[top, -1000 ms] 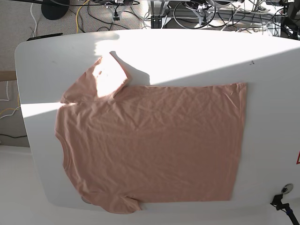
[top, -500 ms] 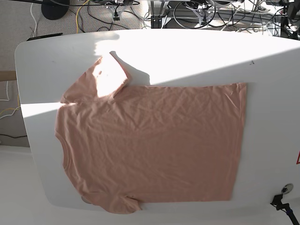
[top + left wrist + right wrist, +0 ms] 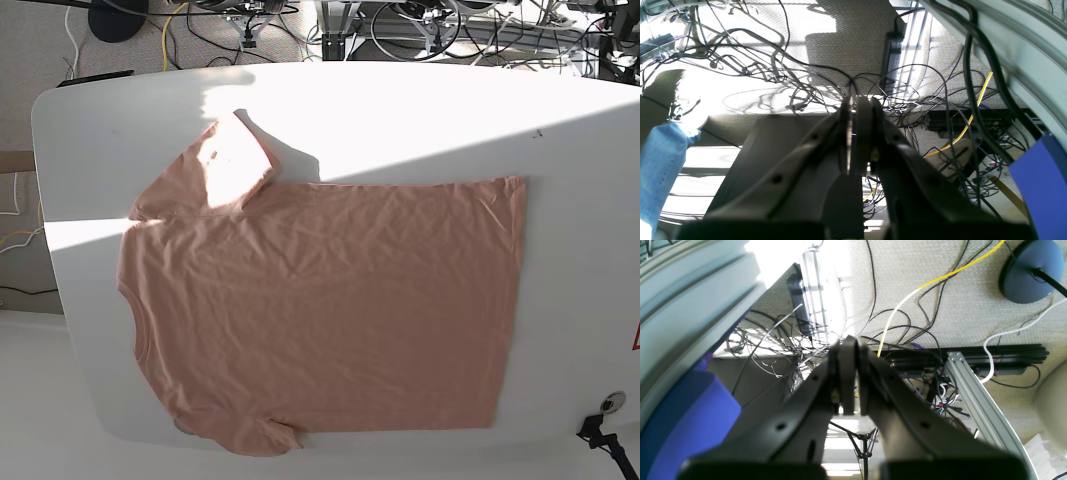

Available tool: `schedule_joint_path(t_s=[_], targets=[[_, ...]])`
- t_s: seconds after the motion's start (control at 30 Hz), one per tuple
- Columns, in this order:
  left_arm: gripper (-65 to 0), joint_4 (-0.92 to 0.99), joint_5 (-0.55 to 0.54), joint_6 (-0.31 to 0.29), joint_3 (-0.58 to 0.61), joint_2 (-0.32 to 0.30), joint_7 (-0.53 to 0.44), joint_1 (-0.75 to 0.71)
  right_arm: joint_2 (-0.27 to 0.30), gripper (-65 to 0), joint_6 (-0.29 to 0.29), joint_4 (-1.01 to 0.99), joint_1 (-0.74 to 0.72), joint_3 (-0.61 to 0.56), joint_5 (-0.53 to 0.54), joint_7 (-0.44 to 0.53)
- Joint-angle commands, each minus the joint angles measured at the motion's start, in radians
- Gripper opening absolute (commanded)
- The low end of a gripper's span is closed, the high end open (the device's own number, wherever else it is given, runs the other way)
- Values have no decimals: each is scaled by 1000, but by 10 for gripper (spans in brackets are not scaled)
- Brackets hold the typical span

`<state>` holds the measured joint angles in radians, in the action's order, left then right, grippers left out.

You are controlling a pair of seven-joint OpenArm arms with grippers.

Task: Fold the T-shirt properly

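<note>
A pink T-shirt (image 3: 320,310) lies spread flat on a white table (image 3: 420,120), neck toward the base view's left, untouched. Both arms are parked off the table, the left gripper (image 3: 857,110) and right gripper (image 3: 848,346) pressed together on nothing. Thin fabric risks bunching if a pinch catches only one layer.

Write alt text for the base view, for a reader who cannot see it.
A salmon-pink T-shirt lies spread flat and unfolded on a white table, neck toward the left edge, hem toward the right. Sunlight crosses the table's far part and the far sleeve. Both robot grippers are in view past the far edge; cables lie on the floor beyond.
</note>
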<state>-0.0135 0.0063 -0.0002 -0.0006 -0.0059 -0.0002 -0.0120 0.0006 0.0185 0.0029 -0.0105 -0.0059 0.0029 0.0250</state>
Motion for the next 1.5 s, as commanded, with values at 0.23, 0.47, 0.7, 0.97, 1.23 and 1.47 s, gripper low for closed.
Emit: schedule_joint_path(t_s=[0.23, 0.47, 0.7, 0.97, 1.23, 1.47], targets=[[-632, 1, 3, -1, -1, -2, -3, 2, 3, -643, 0, -3, -3, -1, -5, 1], [-633, 4, 5, 0, 3, -4, 6, 3, 2, -644, 2, -3, 1, 0, -4, 3], [-634, -7, -1, 4, 3, -3, 11, -4, 8, -641, 15, -3, -5, 2, -9, 3], [-631, -5, 3, 4, 4, -4, 16, -4, 17, -641, 14, -3, -7, 0, -14, 8], [-629, -3, 1, -1, 8, -8, 13, -1, 20, -641, 12, -3, -5, 0, -14, 10], [-628, -3, 3, 1, 6, -6, 14, -5, 22, -641, 16, -3, -3, 1, -12, 7]])
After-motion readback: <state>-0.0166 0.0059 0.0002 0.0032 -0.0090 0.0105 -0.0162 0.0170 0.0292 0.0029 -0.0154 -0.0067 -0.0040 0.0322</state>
